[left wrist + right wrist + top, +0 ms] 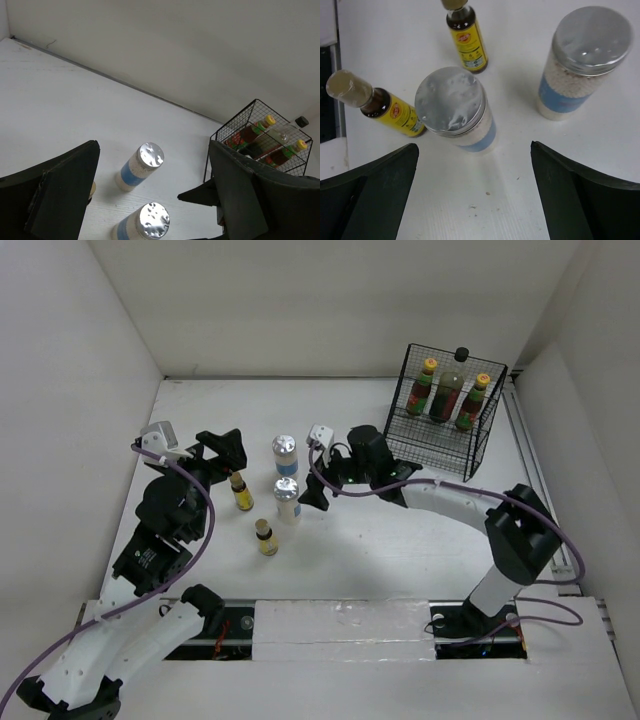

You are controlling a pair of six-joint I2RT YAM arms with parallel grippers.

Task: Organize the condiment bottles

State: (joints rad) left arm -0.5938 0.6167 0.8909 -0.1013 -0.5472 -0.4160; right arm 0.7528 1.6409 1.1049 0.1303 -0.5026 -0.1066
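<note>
**A:** Top external view first: how far along are we?

**B:** We count three of seven put away. The basket (494, 435) at the far right holds two brown bottles (423, 388), with the dark bottle (451, 383) upright between them.

**A:** And what do we have left?

**B:** Four are out on the table (400, 535), well apart from the basket. The two white-blue bottles (285, 455) stand one behind the other, and the two yellow bottles (266, 538) are just to their left. So we judge the job a little under half done.

**A:** Are we holding anything?

**B:** No. Our right gripper (314, 472) has its jaws spread and empty. In its wrist view the nearer white-blue bottle sits just ahead of the gap, not yet between the fingers. Our left gripper (220, 446) is also spread wide with nothing in it, held high above the table.

**A:** What is next, then?

**B:** We would guess the right arm closes on that nearer white-blue bottle and carries it to the basket.
</note>
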